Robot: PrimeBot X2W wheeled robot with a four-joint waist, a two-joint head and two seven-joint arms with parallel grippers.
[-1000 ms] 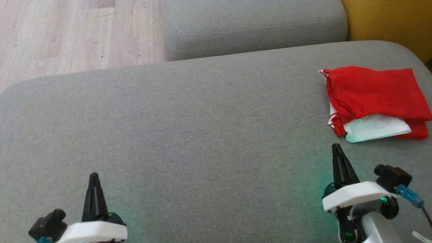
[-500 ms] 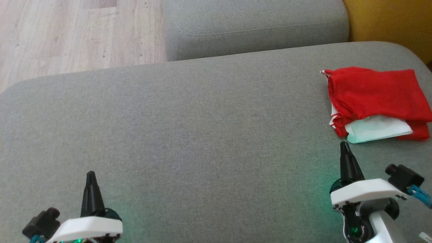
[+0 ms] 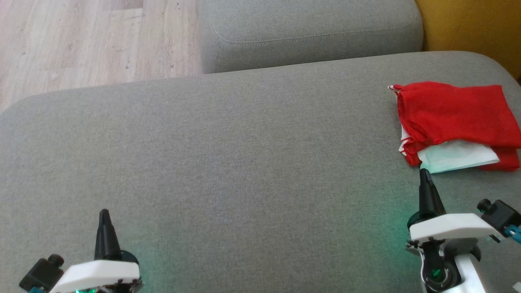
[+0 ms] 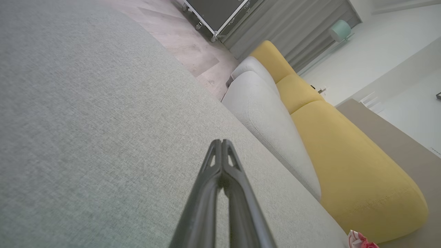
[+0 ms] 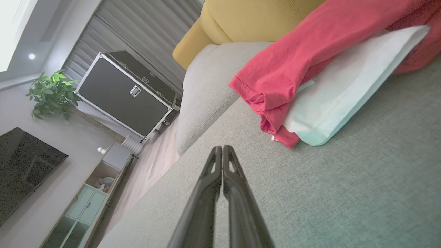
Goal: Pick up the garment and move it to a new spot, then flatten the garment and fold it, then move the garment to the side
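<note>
The garment (image 3: 452, 112) is a red top with a white panel, folded into a flat stack at the right edge of the grey sofa seat (image 3: 244, 154). Its red sleeve and white layer (image 5: 310, 69) lie just beyond my right fingers in the right wrist view. My right gripper (image 3: 425, 173) is shut and empty, its tip just short of the garment's white corner. My left gripper (image 3: 103, 213) is shut and empty over bare cushion at the lower left. A small red corner of the garment (image 4: 360, 239) shows in the left wrist view.
A grey seat cushion (image 3: 309, 32) lies beyond the seat, with a yellow cushion (image 3: 472, 28) at the far right. Wooden floor (image 3: 81, 40) lies beyond the seat's left end. A black wheeled case (image 5: 127, 93), a plant and a cabinet stand across the room.
My right gripper has moved right and slightly forward, closer to the garment's white corner. My left gripper has drifted a little left and back. The garment has stayed put.
</note>
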